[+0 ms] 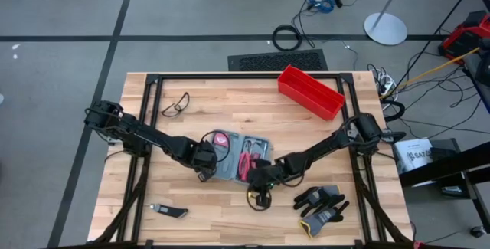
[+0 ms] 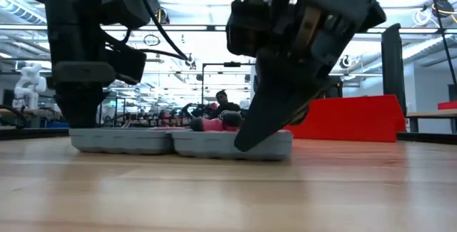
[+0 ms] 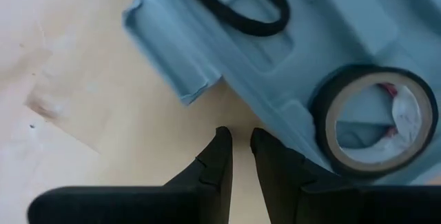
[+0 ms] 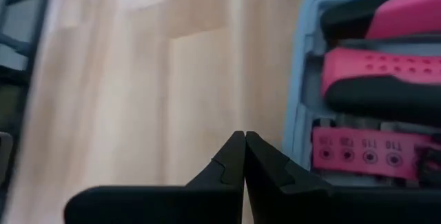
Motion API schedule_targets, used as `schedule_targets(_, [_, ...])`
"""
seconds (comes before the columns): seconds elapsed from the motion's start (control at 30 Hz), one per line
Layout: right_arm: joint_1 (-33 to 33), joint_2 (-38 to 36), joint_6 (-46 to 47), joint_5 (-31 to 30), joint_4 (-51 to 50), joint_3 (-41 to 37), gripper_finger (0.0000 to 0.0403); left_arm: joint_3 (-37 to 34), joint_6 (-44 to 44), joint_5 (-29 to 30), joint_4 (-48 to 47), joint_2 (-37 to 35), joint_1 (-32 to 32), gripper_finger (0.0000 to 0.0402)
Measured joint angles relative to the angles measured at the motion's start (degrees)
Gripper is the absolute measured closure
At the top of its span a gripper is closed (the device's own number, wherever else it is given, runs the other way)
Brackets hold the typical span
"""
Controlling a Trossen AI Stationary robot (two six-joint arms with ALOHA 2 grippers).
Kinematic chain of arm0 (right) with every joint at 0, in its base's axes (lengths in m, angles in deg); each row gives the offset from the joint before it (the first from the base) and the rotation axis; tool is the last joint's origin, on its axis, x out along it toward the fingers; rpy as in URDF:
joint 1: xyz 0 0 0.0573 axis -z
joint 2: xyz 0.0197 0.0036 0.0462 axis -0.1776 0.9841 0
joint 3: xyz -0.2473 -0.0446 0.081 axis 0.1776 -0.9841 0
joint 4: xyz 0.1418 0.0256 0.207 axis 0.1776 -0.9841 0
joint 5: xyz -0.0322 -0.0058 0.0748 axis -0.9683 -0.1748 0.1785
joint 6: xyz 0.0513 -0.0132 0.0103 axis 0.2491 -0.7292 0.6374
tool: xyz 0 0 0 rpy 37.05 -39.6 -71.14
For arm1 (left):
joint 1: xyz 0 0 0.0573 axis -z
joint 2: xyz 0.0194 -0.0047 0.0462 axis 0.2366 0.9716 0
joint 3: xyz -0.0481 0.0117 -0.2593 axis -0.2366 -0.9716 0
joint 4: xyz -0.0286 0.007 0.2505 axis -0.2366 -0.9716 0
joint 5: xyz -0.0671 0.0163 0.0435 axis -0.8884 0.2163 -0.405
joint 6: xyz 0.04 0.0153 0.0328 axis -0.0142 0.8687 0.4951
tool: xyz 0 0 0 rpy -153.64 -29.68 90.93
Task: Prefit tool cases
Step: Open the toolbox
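Observation:
The grey-blue tool case (image 1: 241,157) lies open and flat on the wooden table. Its right half holds pink-and-black tools (image 4: 386,52). Its left half holds a tape roll (image 3: 375,124) and a black loop (image 3: 238,3). My left gripper (image 3: 238,138) points straight down at the case's left edge. Its fingertips stand a narrow gap apart over bare wood, with nothing between them. My right gripper (image 4: 244,138) is shut and slants down to the table just off the case's near right rim (image 4: 303,79). In the low view its tip (image 2: 246,143) stands in front of the case's near wall. My left gripper has one finger (image 3: 275,165) right beside the case's outer left rim (image 3: 303,148); I cannot tell whether it touches. My right gripper's shut fingertips stand beside the near rim of the case's right half (image 2: 275,143), coming slanting from above; I cannot tell whether they touch.
A red bin (image 1: 310,92) stands at the far right and safety glasses (image 1: 176,103) at the far left. Black gloves (image 1: 321,203) lie near right and a small knife (image 1: 168,211) near left.

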Motion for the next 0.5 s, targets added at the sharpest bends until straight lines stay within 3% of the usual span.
schedule_targets(0.33, [3.3, -3.9, -4.8, -2.3, -13.4, -0.2, 0.0403, 0.2, 0.4, -0.6, 5.3, 0.0, 0.0, 0.0333])
schedule_targets(0.5, [3.7, -7.0, -6.8, -2.3, -15.5, -0.6, 0.0403, 0.4, 0.5, -0.1, 5.0, -0.2, 0.0, 0.0333])
